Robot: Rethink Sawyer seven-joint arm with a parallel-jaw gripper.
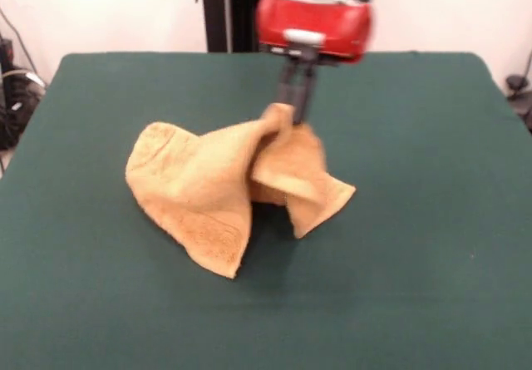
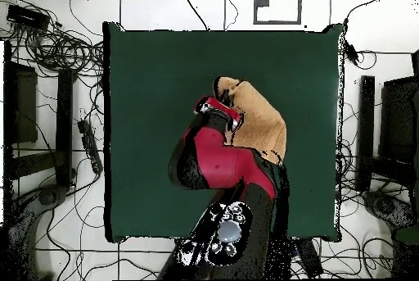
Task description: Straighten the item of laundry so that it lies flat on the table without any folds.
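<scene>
Green felt fills the scene, a wide table [image 1: 432, 287] with white wall behind it and cables on the floor all round in the overhead view. And the action sits right at the gripper [image 1: 293, 112]: its dark fingers are pinched shut on a peak of the towel [image 1: 208, 191], holding that point up off the cloth surface. Directly below the gripper the fabric drapes like a little tent, one flap falling to the near right of the fingers, a bigger sheet sweeping down and away to the near left, where its hem rests on the felt. So the towel is half hanging, half lying, with a deep fold running down from the grip. That looks deliberate: lifting one point lets the weight pull creases out before a drag lays it flat. Beyond the gripper, the red wrist [image 1: 314, 25] rises to the pedestal. From above, the arm [image 2: 217, 159] covers part of the towel [image 2: 260, 122], near the table's middle.
</scene>
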